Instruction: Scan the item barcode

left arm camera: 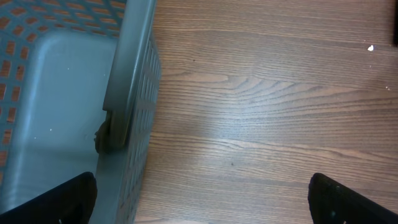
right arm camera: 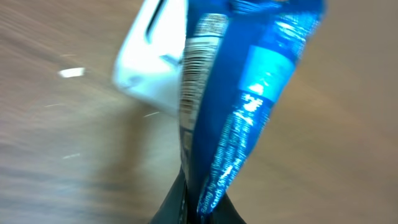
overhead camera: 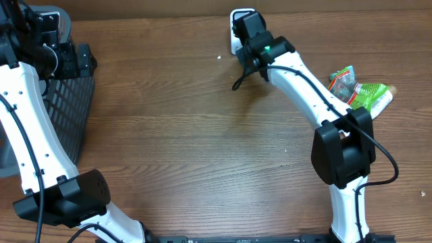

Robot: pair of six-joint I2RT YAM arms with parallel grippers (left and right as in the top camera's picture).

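A shiny blue packet [right arm camera: 249, 93] fills the right wrist view, and my right gripper [right arm camera: 200, 202] is shut on its lower edge. A printed barcode [right arm camera: 196, 62] runs down the packet's left side. Just behind it stands the white scanner [right arm camera: 149, 62]. In the overhead view the right gripper [overhead camera: 246, 30] hangs over the scanner [overhead camera: 234, 46] at the table's far middle, and the packet is hidden under it. My left gripper [left arm camera: 202, 199] is open and empty, its fingers [left arm camera: 62, 202] wide apart above the basket's rim.
A dark mesh basket [overhead camera: 67, 115] stands at the left of the wooden table, its wall [left arm camera: 130, 81] below the left wrist. Green snack packets [overhead camera: 361, 91] lie at the right edge, beside the right arm. A small white scrap [overhead camera: 219, 57] lies left of the scanner.
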